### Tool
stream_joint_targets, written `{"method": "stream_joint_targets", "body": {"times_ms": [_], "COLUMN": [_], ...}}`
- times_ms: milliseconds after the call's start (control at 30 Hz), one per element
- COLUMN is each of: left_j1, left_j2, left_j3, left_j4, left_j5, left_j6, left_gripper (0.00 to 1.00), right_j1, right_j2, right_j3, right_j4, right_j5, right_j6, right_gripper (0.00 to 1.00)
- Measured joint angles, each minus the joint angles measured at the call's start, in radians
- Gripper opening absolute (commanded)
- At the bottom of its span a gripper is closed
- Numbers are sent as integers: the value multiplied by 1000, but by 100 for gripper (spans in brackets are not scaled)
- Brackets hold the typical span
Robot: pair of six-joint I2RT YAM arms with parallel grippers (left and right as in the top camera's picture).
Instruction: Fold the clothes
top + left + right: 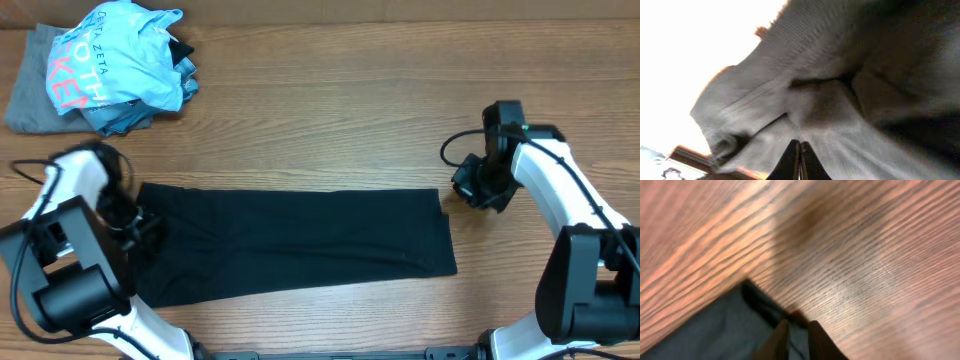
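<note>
Wood table (330, 120): black shirt (300, 240) lies mid-table, folded in long strip. I see left claw (140, 225) pinched closed on its left end; right claw (799, 340) slightly parted over right top corner

Wooden table (330, 110), brown grain. 1 black T-shirt (300, 245) lies flat on it, a long horizontal strip across the near middle. Far-left corner: 1 grey garment (25, 100) on the wood, with 1 light blue shirt (115, 65) bunched over it.

The T-shirt (300, 240) is showing plain black; the bench (330, 120), brown wood grain; the upper-left shirt (125, 65), light blue with pink lettering.
</note>
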Motion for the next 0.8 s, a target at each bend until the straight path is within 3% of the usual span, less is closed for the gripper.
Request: {"method": "stream_joint_targets", "body": {"times_ms": [33, 67, 133, 167, 233, 267, 467, 800], "left_j1": [4, 4, -1, -5, -17, -26, -133, -291], "left_j2": [0, 0, -1, -2, -10, -19, -129, -142], "left_j3": [36, 74, 150, 177, 228, 251, 292, 278], "left_j4": [-20, -39, -80, -92, -111, -116, -130, -94], "left_j5": [0, 1, 13, 21, 60, 94, 341, 383], "left_j6": [0, 0, 2, 4, 21, 35, 183, 230], "left_gripper": [4, 4, 15, 24, 62, 98, 100, 100], "right_j1": [0, 0, 0, 0, 0, 0, -21, -32], "right_j2": [0, 0, 0, 0, 0, 1, 2, 2], "right_j3": [26, 57, 105, 129, 142, 145, 132, -51], "right_j4": [-23, -52, -92, -110, -135, -158, -151, -71], "right_j5": [-6, -23, -60, -87, -101, -105, -104, -135], "right_j6": [-19, -47, -98, -134, -158, -175, -192, -206], "right_gripper": [33, 50, 100, 100, 100, 100, 100, 100]}}
